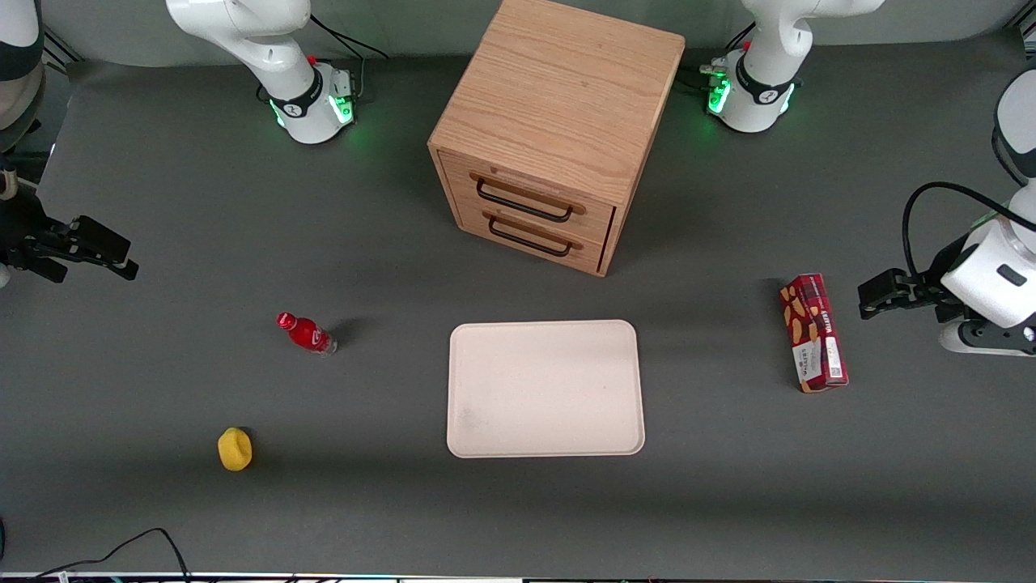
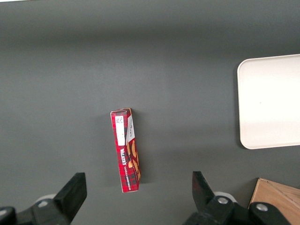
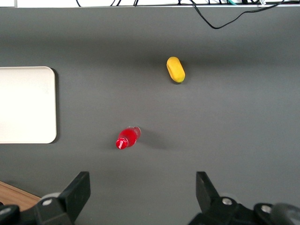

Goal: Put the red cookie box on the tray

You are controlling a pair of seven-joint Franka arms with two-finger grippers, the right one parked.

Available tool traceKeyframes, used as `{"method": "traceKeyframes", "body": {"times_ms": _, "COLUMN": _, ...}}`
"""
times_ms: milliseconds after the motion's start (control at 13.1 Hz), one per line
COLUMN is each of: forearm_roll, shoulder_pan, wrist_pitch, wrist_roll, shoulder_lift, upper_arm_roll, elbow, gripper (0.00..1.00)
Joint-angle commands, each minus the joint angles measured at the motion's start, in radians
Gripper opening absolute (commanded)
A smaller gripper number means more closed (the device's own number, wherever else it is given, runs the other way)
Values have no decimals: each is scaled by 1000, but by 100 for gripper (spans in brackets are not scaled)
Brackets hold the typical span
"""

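Note:
The red cookie box (image 1: 813, 332) lies flat on the dark table toward the working arm's end, its white label end nearer the front camera. It also shows in the left wrist view (image 2: 126, 150). The cream-white tray (image 1: 545, 389) lies bare mid-table in front of the drawer cabinet, well apart from the box; one end of it shows in the left wrist view (image 2: 269, 101). The left arm's gripper (image 1: 868, 296) hovers above the table beside the box, farther toward the working arm's end. In the left wrist view the gripper (image 2: 137, 180) is open and empty, high over the box's unlabelled end.
A wooden two-drawer cabinet (image 1: 558, 129) stands farther from the front camera than the tray, both drawers shut. A small red bottle (image 1: 306, 333) and a yellow object (image 1: 235, 448) lie toward the parked arm's end. Cables run along the table's near edge.

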Motion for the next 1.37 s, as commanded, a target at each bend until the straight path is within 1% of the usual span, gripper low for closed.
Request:
{"method": "traceKeyframes", "body": {"times_ms": 0, "forearm_roll": -16, "shoulder_pan": -24, "wrist_pitch": -14, "wrist_roll": 2, "shoulder_lift": 5, "upper_arm_roll": 17, "elbow": 5, "gripper": 100}}
{"method": "traceKeyframes", "body": {"times_ms": 763, "forearm_roll": 20, "shoulder_pan": -9, "wrist_pitch": -19, "wrist_roll": 5, "shoulder_lift": 48, "upper_arm_roll": 18, "elbow": -17, "gripper": 100}}
{"method": "traceKeyframes", "body": {"times_ms": 1069, "forearm_roll": 15, "shoulder_pan": -3, "wrist_pitch": -11, "wrist_roll": 26, "shoulder_lift": 51, "upper_arm_roll": 18, "elbow": -34, "gripper": 100}}
{"method": "traceKeyframes", "body": {"times_ms": 1298, "forearm_roll": 9, "shoulder_pan": 0, "wrist_pitch": -14, "wrist_roll": 74, "shoulder_lift": 50, "upper_arm_roll": 22, "elbow": -33, "gripper": 100}}
